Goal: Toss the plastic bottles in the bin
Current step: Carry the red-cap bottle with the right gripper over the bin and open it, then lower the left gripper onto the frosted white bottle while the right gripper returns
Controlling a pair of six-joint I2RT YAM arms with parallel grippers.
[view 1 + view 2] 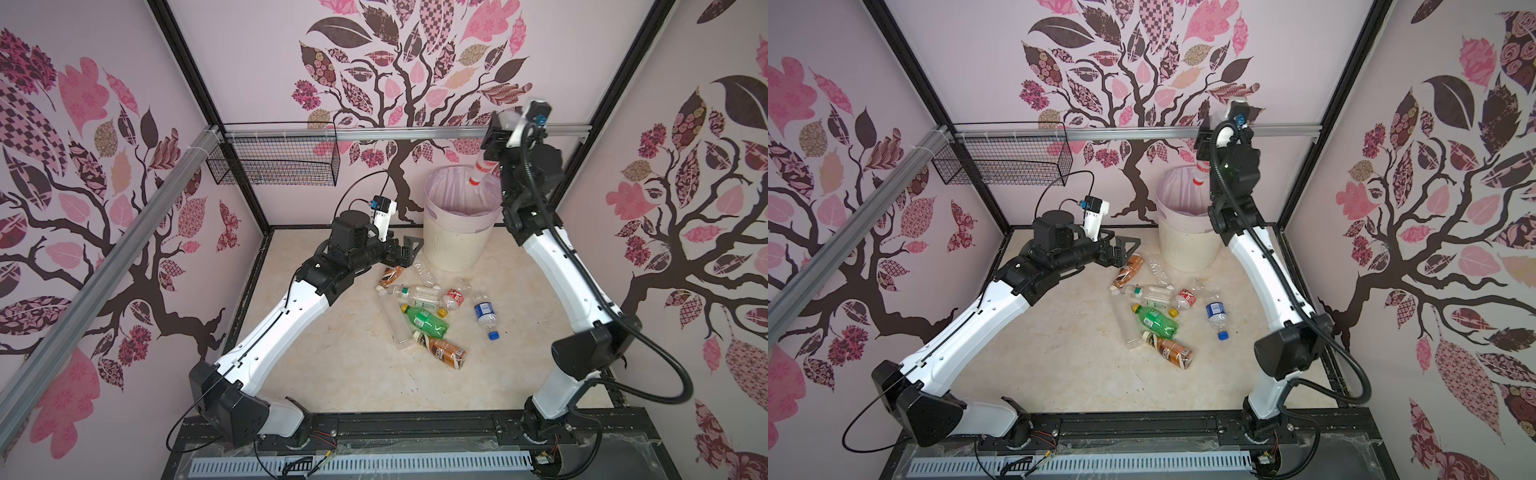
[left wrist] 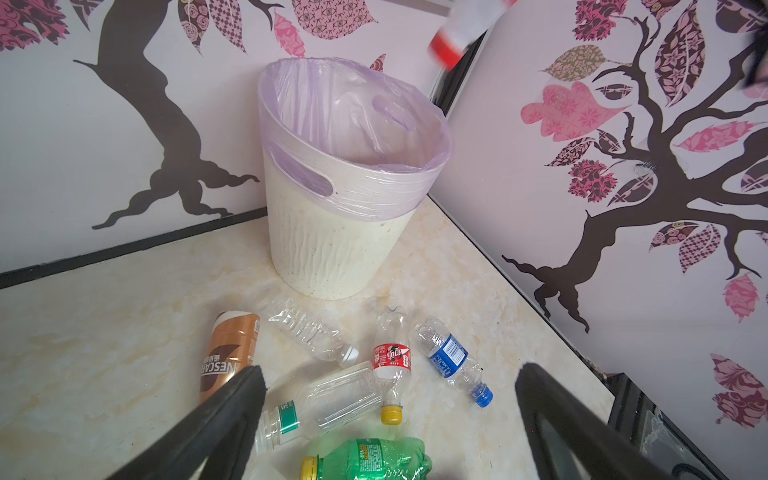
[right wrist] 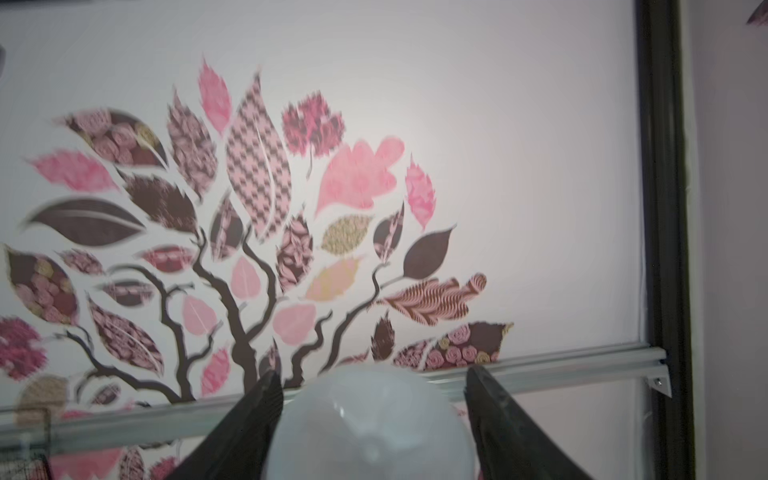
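The bin (image 1: 457, 232) (image 1: 1187, 245) (image 2: 332, 249), cream and ribbed with a pale pink liner, stands in the far corner. Above its mouth my right gripper (image 1: 495, 139) (image 3: 374, 374) is open. A white bottle with red bands (image 1: 482, 168) (image 1: 1200, 170) (image 3: 370, 428) hangs cap-down between its spread fingers, with a gap on one side. Several plastic bottles lie on the floor: a green one (image 1: 426, 320) (image 2: 370, 459), a blue-labelled one (image 1: 484, 311) (image 2: 449, 357), two brown ones (image 1: 390, 276) (image 1: 444, 351) and clear ones (image 2: 332, 399). My left gripper (image 1: 405, 249) (image 2: 390, 374) hovers open over them, empty.
A black wire basket (image 1: 274, 162) hangs on the back rail at the left. Patterned walls close in on three sides. The bottle heap lies mid-floor in front of the bin, between the two arms.
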